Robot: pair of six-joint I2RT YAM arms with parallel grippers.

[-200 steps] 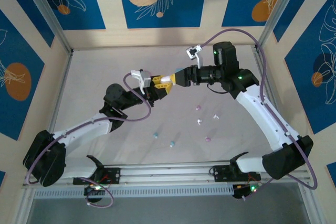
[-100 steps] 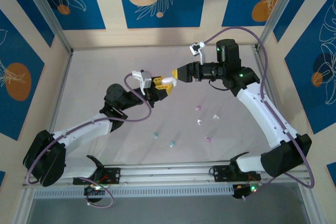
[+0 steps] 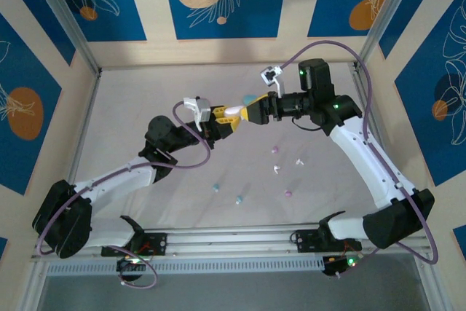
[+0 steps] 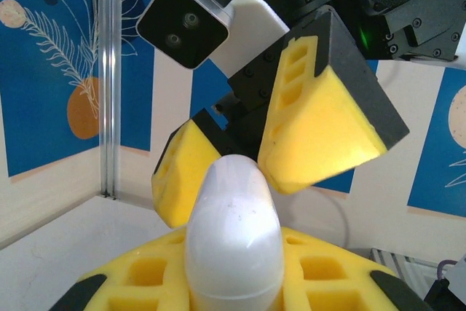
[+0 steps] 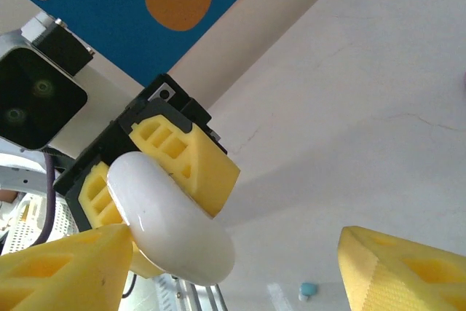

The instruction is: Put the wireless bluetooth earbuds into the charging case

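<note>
**White case held aloft, earbuds down on the table**

On the left, my left gripper (image 3: 223, 120) is clamped on the lower end of the case (image 4: 234, 231). It holds the case off the table with the rounded tip pointing at the other arm. The case looks closed to me, with a seam showing just above the pads.

Next across, my right gripper (image 5: 233, 274) has its jaws apart around that tip. One pad is just beside the shell and the other is well apart from it.

Lower down and mostly further right, the earbuds (image 3: 277, 169) lie loose on the table (image 3: 131, 107), blue first, then white and pink. None is in the case.

My worry is the shell, which looks smooth and curved. If the right jaws close off-centre, I expect the tip to squirt sideways or twist in the left grip. If the two arms pull against each other, the case could pop free, drop and scatter the earbuds. The yellow pads of both grippers are also crowded together, so a small misjudged approach could knock them into each other.
</note>
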